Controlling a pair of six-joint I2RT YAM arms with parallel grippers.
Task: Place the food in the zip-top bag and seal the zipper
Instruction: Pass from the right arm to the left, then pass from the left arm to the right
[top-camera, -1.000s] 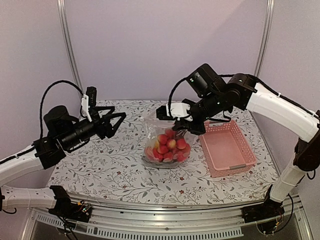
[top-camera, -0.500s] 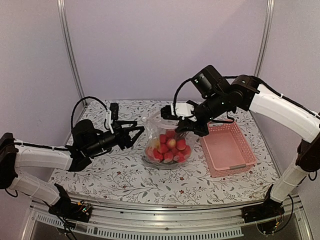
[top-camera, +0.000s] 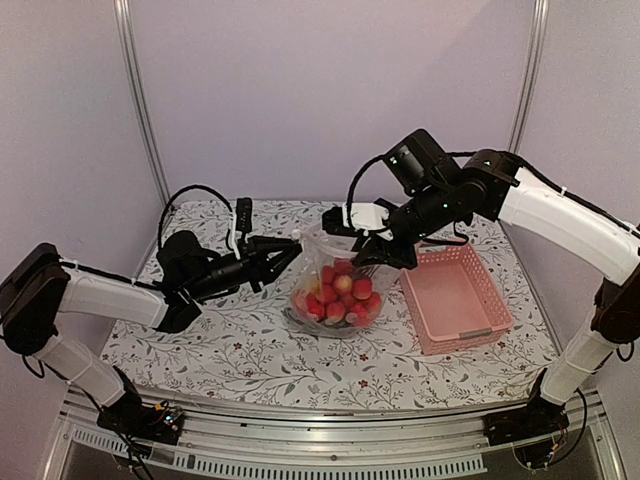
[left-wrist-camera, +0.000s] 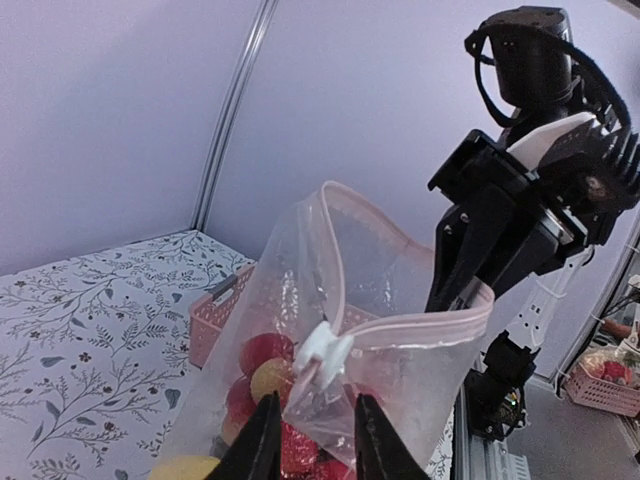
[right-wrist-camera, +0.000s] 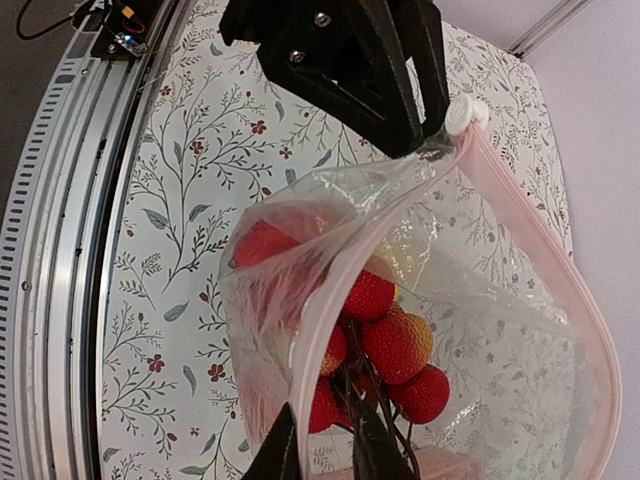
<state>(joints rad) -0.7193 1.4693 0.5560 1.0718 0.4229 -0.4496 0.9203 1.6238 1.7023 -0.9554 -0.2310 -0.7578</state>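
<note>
Two ends of the zip-top bag (left-wrist-camera: 390, 330), on the tabletop (top-camera: 220, 340) with the food (right-wrist-camera: 390, 340) inside, are being readied for sealing: our right gripper (right-wrist-camera: 325, 450) is at one, its fingers parted, our left gripper (left-wrist-camera: 312, 440) flanks the zipper slider (left-wrist-camera: 325, 350), whether clamped we cannot tell.

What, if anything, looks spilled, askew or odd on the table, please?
Nothing stands out. All the toy fruit sits inside the bag, none loose on the table. The bag stands upright with its mouth gaping, the right gripper slightly open at one end of the rim and the left gripper at the white slider. The basket lies flat.
</note>
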